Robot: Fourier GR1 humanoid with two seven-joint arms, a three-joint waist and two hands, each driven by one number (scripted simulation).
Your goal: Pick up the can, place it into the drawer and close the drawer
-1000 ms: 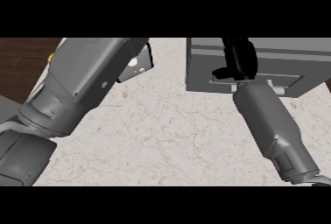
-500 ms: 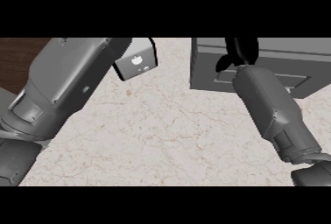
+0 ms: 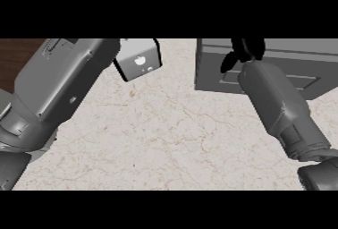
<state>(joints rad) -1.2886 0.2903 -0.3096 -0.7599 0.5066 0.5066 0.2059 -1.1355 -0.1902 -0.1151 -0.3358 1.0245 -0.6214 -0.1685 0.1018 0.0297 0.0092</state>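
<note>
Marble counter [image 3: 152, 138] carries the grey drawer unit [image 3: 290, 67] at far right; right hand [image 3: 243, 53], fingers curled, is in front of it; no can visible; left hand hidden.

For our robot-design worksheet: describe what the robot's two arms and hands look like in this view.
Both forearms are smooth grey shells built from rounded, segmented casings. The right hand is black with slim fingers. The left forearm is bulkier in view; its hand is not visible.

Pale marble countertop [image 3: 165, 143] w/ brown veins; dark wood floor [image 3: 16, 58] at upper left.
</note>
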